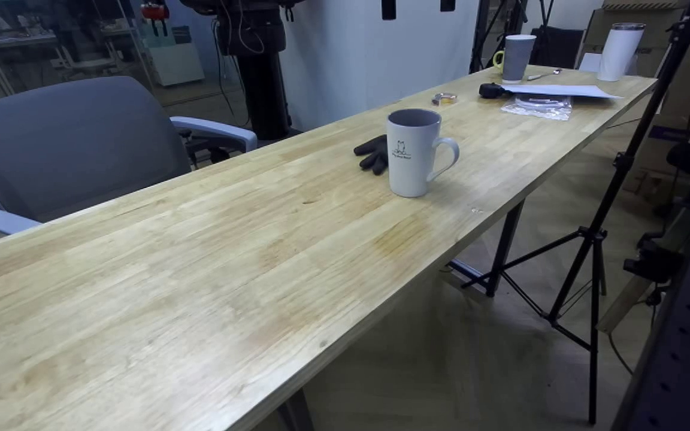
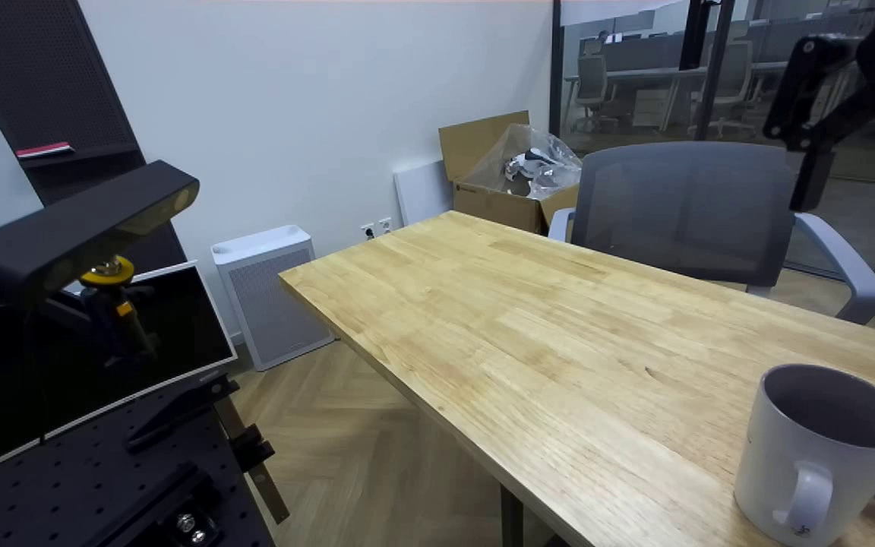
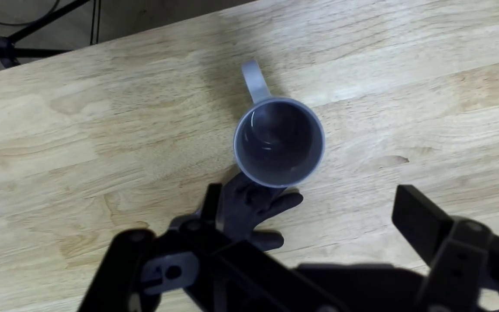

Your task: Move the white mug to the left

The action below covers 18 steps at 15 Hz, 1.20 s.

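Observation:
The white mug (image 1: 408,164) stands upright on the wooden table, with its loop handle toward the near table edge in an exterior view. It also shows at the lower right in an exterior view (image 2: 794,463). In the wrist view the mug (image 3: 254,82) is seen from above, with a dark, empty-looking inside. My gripper (image 3: 312,206) is open, its two black fingers wide apart with nothing between them. The fingertips (image 1: 418,7) hang well above the table in an exterior view. One finger (image 2: 813,178) shows high at the right in an exterior view.
A dark glove (image 3: 243,212) lies beside the mug, partly hidden by it. Farther along the table (image 1: 231,239) are a grey cup (image 1: 518,57), a white tumbler (image 1: 620,52), paper (image 1: 560,90) and a plastic bag (image 1: 539,106). A chair (image 2: 688,213) and tripod (image 1: 608,203) flank the table.

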Tool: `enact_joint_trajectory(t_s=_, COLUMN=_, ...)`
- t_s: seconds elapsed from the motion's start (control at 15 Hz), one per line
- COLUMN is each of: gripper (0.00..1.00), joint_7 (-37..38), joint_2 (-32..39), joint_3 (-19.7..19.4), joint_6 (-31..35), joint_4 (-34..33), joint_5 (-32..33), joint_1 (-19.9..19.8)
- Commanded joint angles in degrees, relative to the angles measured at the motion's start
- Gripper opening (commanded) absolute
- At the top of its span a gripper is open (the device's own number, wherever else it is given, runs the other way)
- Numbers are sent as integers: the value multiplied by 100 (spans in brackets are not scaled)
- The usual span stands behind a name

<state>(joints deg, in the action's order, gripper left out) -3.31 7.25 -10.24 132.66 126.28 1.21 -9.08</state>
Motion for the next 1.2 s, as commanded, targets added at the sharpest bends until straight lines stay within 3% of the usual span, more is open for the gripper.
enact_joint_trajectory(t_s=0.0, gripper=100, joint_7=182, joint_2=282, joint_3=78, joint_6=92, joint_4=-218, joint_5=-136, joint_1=6)
enact_joint_trajectory(t_s=0.53, gripper=100, joint_7=214, joint_2=507, joint_3=220, joint_6=191, joint_4=-173, joint_5=-272, joint_1=73)
enact_joint_trajectory(t_s=1.13, gripper=100, joint_7=397, joint_2=998, joint_3=122, joint_6=424, joint_4=-160, joint_5=-168, joint_1=37)
